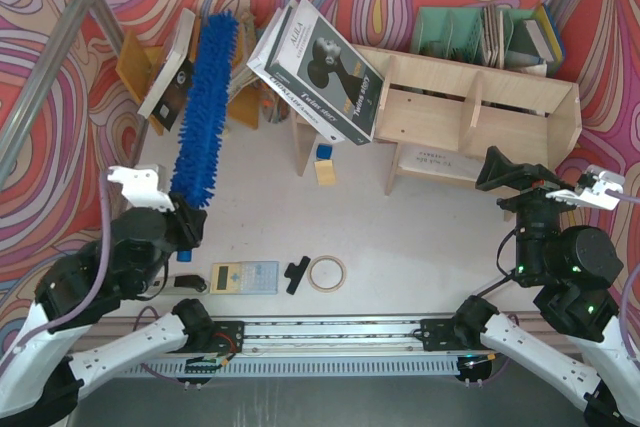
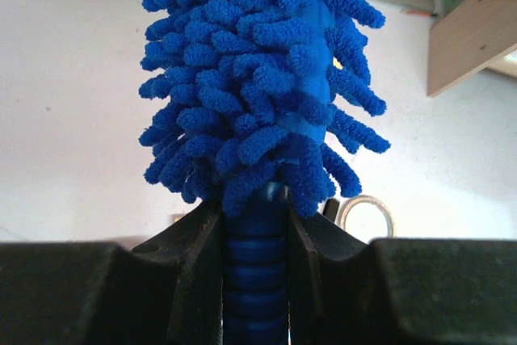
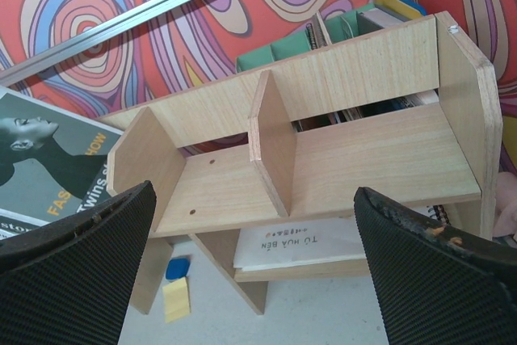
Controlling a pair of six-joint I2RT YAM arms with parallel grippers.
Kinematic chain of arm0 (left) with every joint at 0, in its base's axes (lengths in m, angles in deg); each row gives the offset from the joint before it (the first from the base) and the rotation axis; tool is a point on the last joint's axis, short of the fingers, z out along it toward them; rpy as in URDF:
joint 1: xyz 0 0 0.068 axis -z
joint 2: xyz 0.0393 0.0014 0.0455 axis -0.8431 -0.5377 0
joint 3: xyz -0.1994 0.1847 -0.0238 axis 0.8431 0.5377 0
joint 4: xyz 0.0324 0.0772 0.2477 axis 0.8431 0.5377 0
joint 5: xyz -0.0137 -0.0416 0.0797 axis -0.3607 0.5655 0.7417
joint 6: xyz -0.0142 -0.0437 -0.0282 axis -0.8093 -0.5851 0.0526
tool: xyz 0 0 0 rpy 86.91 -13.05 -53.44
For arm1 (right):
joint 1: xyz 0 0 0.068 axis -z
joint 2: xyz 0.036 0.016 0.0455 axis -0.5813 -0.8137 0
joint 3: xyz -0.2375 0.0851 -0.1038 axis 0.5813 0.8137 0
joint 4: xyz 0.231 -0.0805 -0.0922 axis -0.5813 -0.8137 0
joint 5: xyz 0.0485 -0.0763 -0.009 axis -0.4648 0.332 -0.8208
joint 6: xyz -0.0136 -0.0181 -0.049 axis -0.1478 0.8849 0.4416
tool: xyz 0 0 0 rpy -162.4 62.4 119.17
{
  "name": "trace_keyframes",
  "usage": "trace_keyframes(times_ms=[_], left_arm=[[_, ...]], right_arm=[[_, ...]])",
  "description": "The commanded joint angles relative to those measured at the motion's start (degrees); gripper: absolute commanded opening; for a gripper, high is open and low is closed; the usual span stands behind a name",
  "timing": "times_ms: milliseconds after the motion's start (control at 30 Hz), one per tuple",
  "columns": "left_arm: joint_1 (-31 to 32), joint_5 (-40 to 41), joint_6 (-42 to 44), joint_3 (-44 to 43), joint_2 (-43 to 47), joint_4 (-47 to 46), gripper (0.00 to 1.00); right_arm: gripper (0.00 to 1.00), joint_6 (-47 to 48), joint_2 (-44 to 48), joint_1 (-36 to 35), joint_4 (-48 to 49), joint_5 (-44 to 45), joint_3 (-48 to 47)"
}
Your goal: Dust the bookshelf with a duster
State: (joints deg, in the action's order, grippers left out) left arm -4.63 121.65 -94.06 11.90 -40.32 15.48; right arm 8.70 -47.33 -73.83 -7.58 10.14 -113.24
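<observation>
The duster (image 1: 205, 107) is a long bright blue fluffy brush that points up and away from the left arm, its tip near the leaning books. My left gripper (image 1: 188, 229) is shut on its ribbed dark blue handle (image 2: 254, 280), and the fluffy head (image 2: 258, 78) fills the left wrist view above the jaws. The bookshelf (image 1: 470, 112), pale plywood with upright dividers, stands at the back right. My right gripper (image 1: 505, 175) hovers just in front of its right end, open and holding nothing. In the right wrist view its gripper (image 3: 254, 199) frames the shelf compartments (image 3: 323, 159).
Large magazines (image 1: 320, 72) lean against the shelf's left end. An orange book rack (image 1: 140, 67) stands back left, a green organizer (image 1: 470, 32) behind the shelf. A calculator (image 1: 245, 277), black clip (image 1: 297, 274) and tape ring (image 1: 327, 273) lie near the front; yellow notes (image 1: 325, 169) lie under the shelf.
</observation>
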Motion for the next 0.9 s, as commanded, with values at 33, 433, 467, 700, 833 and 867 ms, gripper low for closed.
trace_keyframes(times_ms=[33, 433, 467, 700, 833, 867], left_arm=[[0.04, 4.12, 9.03, 1.78, 6.05, -15.26, 0.00], [0.01, -17.98, 24.76, -0.50, 2.65, -30.40, 0.00], [0.02, -20.04, 25.11, -1.02, 1.79, -31.12, 0.00], [-0.02, -32.26, 24.25, -3.80, -4.50, -35.13, 0.00], [-0.01, -36.12, 21.92, -5.04, -8.07, -34.57, 0.00], [0.02, -36.97, 21.35, -5.09, -8.74, -34.30, 0.00]], right_arm=[[0.99, -1.31, -0.25, -0.12, 0.26, 0.04, 0.09], [0.99, -7.63, -2.57, -0.13, -4.31, -2.50, -3.63], [0.99, -7.86, -3.13, -0.13, -4.59, -2.41, -3.90], [0.99, -7.59, -4.78, -0.11, -4.94, -2.44, -5.32], [0.99, -8.90, -4.37, -0.13, -5.64, -2.39, -6.93], [0.99, -9.64, -4.38, -0.13, -6.15, -2.51, -7.55]])
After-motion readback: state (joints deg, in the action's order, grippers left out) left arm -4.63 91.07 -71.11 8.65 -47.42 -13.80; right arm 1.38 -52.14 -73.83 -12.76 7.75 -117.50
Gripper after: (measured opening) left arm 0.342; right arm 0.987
